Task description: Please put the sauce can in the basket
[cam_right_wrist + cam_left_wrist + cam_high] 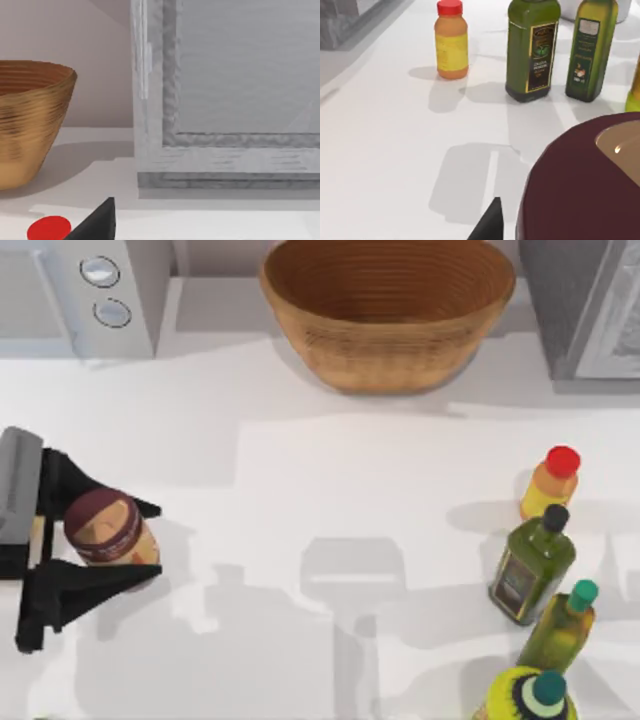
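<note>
Sauce can [108, 527] in left end effector [120, 543], basket [388, 315] w/ nothing inside

Basket [390, 350] looked woven wicker, ribbed coils, matt tan. Sauce can [108, 528] had a smooth maroon wall and glossy brown metal-like top. Worktop [300, 490] was smooth matt white. Olive oil bottles [532, 47] looked glossy glass, paper labels. Left gripper [90, 540] fingers were matt black.

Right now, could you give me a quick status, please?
Left gripper shut on sauce can, table's left. Basket at far edge, path open. Bottles off right.
</note>
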